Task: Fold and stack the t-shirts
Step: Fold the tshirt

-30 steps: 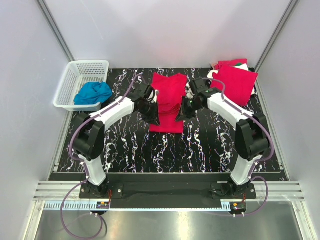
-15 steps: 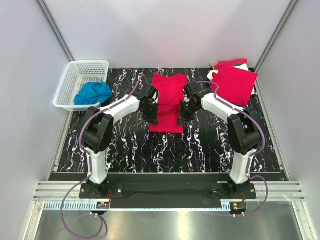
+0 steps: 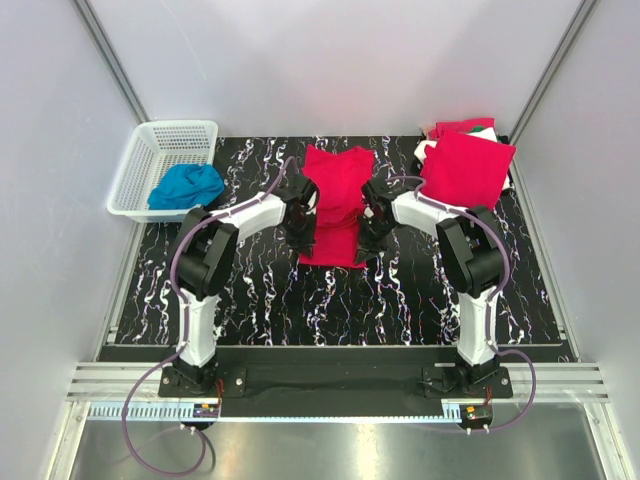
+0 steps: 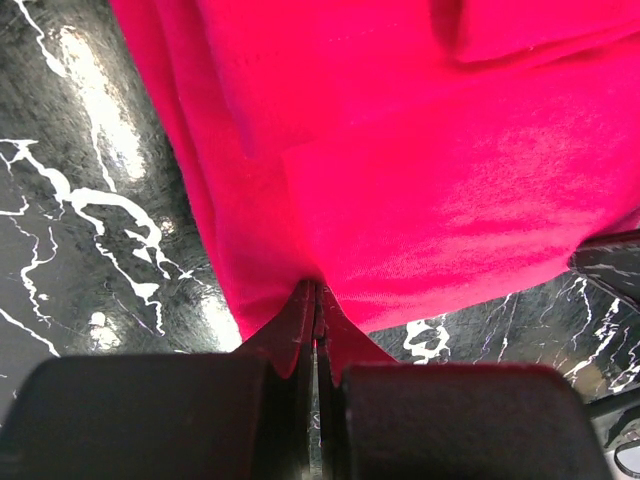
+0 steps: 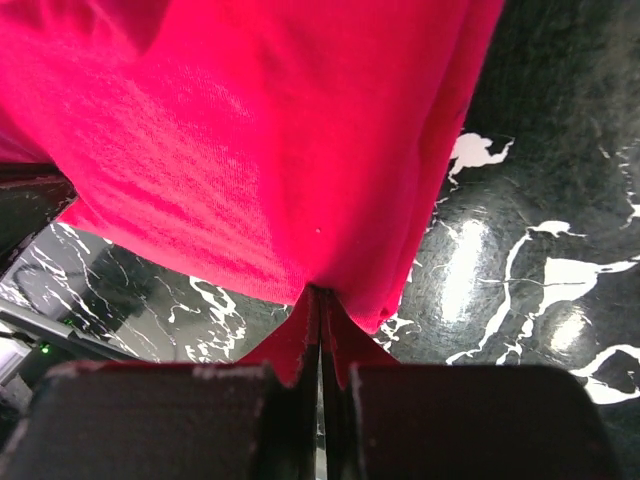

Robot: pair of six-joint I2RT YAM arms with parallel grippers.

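A bright red t-shirt [image 3: 338, 200] lies lengthwise in the middle of the black marbled table [image 3: 260, 300], its sides folded in. My left gripper [image 3: 307, 240] is shut on the near left corner of its hem, and my right gripper [image 3: 363, 244] is shut on the near right corner. In the left wrist view the red fabric [image 4: 400, 150] bunches into the closed left gripper [image 4: 316, 287]. The right wrist view shows the cloth [image 5: 250, 130] pinched the same way in the right gripper [image 5: 320, 293]. Folded red t-shirts [image 3: 466, 168] are stacked at the back right, white and green [image 3: 487, 130] showing behind them.
A white mesh basket [image 3: 150, 150] stands at the back left with a blue cloth [image 3: 187, 186] in it. Grey walls and metal frame posts close in the table on three sides.
The left jaws have closed on the shirt's near left corner. Both arms have swung their elbows toward the table's middle while the grippers stayed at the near hem.
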